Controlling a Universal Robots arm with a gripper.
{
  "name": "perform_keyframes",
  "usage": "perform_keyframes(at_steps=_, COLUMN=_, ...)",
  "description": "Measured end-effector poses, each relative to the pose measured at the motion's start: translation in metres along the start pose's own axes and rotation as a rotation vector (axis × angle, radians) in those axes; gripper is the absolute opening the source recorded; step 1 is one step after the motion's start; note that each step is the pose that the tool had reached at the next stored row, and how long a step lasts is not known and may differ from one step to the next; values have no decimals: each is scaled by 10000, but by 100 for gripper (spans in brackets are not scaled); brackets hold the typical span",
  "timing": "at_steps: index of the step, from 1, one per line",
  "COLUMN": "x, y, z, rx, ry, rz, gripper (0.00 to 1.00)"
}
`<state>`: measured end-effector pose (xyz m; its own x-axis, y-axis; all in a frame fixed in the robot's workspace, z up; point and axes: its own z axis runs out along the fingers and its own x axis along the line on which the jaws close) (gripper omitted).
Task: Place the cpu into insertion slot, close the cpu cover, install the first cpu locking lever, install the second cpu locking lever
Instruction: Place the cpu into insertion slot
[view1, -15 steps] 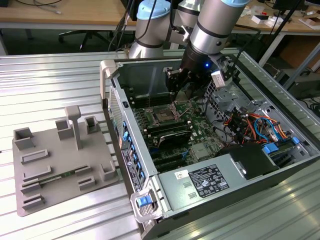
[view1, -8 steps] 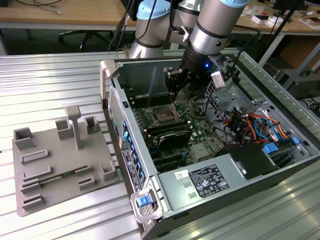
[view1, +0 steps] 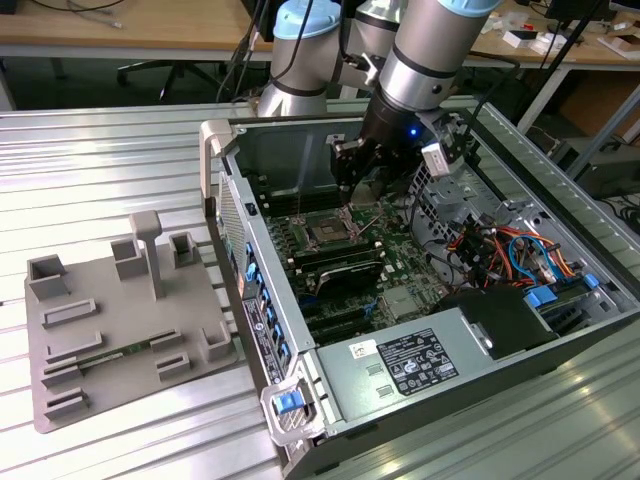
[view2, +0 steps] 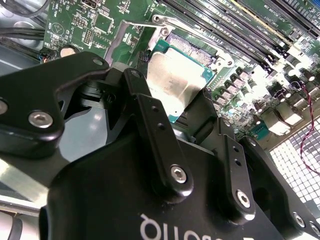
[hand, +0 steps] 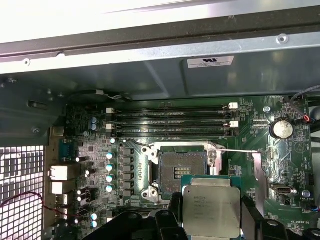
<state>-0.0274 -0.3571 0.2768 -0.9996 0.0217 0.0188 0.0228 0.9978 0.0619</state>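
The gripper (view1: 368, 195) grips the cpu (hand: 211, 210) near the insertion slot (hand: 180, 167), which lies bare, so no step is finished yet.

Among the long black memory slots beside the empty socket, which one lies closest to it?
The memory slot running right along the silver rim of the insertion slot; the others lie beyond it, toward the case wall.
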Motion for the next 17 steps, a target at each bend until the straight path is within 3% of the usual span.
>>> perform_keyframes(at_steps=17, x=-1, y=-2, z=31, rx=40, ry=-2, rz=1, gripper=55)
